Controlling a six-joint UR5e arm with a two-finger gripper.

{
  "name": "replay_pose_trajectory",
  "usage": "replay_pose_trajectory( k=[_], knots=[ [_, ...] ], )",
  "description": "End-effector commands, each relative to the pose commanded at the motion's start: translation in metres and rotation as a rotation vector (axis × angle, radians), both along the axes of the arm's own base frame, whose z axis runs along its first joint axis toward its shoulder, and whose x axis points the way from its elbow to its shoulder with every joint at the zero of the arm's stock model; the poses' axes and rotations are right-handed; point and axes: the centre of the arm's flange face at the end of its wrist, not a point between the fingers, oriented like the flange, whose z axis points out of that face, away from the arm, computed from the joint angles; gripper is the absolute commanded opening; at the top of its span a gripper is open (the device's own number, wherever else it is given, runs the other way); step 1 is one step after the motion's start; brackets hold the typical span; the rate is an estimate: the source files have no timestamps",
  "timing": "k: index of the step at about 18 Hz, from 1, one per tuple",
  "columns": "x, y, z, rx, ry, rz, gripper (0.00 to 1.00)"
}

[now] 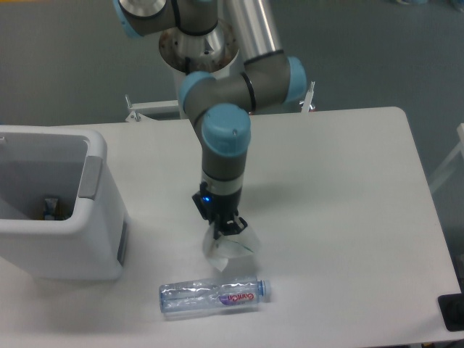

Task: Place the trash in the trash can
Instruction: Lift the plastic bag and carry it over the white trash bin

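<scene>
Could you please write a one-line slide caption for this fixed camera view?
Gripper pinches the crumpled wrapper above the table; bottle lies nearby, trash can at left.

Bottle [212, 296] lying flat; pale wrapper [229, 247] just behind; white trash can [54, 210] left.
</scene>
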Motion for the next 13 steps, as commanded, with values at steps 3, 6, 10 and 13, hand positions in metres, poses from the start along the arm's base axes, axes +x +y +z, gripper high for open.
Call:
replay_pose_trajectory(
  k=[3,6,10,13],
  knots=[
    [0.012,0.007,0.056,0.153,-0.051,0.006,0.00],
    [0.025,0.007,0.112,0.284,-0.081,-0.001,0.00],
    [0.049,0.003,0.172,0.403,-0.089,-0.039,0.00],
    [0.087,0.002,0.195,0.435,-0.083,-0.093,0.00]
  ],
)
